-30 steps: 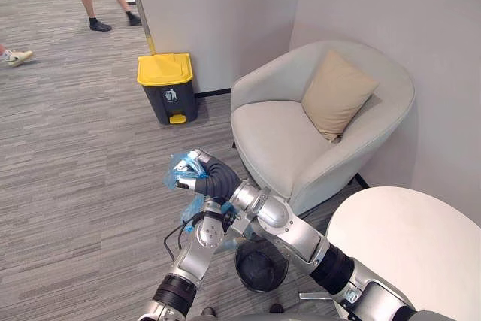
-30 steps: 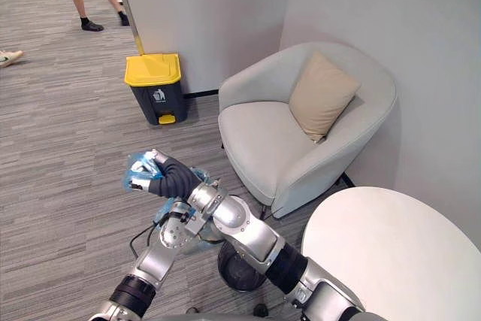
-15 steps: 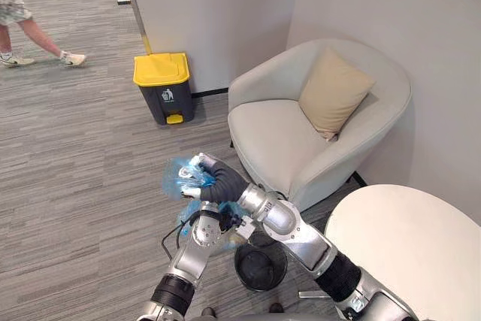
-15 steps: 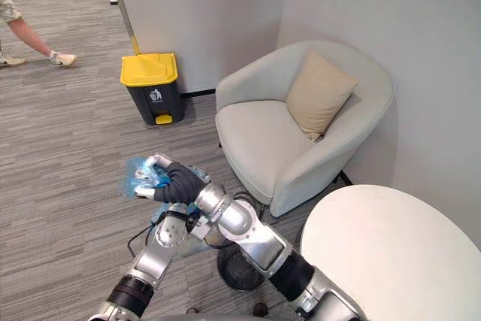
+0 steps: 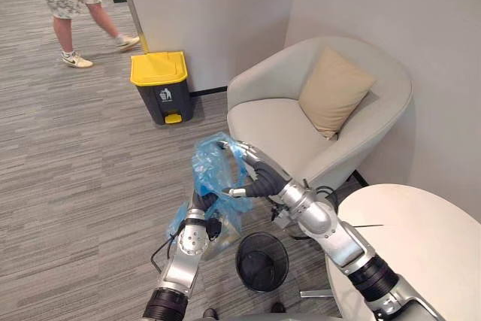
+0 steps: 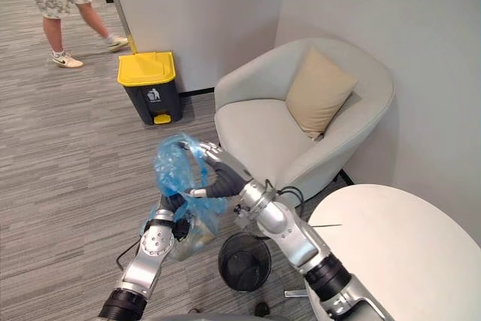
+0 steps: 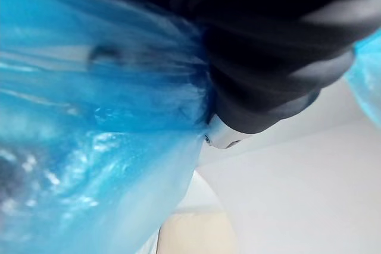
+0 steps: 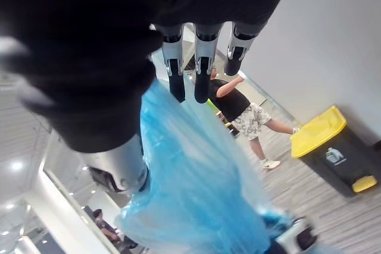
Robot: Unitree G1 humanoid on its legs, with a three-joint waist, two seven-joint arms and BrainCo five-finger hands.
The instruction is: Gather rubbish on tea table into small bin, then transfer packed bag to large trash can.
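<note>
A blue plastic bag (image 5: 213, 165) with rubbish hangs in the air above the carpet, beside the small black mesh bin (image 5: 261, 261). My left hand (image 5: 204, 202) is under its bunched neck with fingers curled into the plastic; the left wrist view has its dark cover (image 7: 280, 46) pressed against the bag (image 7: 89, 147). My right hand (image 5: 258, 179) reaches across from the right. Its fingers (image 8: 196, 57) are straight and spread along the bag's loose top (image 8: 196, 188), not gripping it. The large grey trash can (image 5: 162, 86) with a yellow lid stands by the wall ahead.
A pale armchair (image 5: 285, 133) with a tan cushion (image 5: 334, 92) stands just right of the bag. The white round tea table (image 5: 409, 249) is at the lower right. A person (image 5: 70, 1) walks past behind the trash can. Open carpet lies to the left.
My right hand has uncurled and let go of the bag's top, which has spread upward. The arm has swung right. A person has walked in at the far left.
</note>
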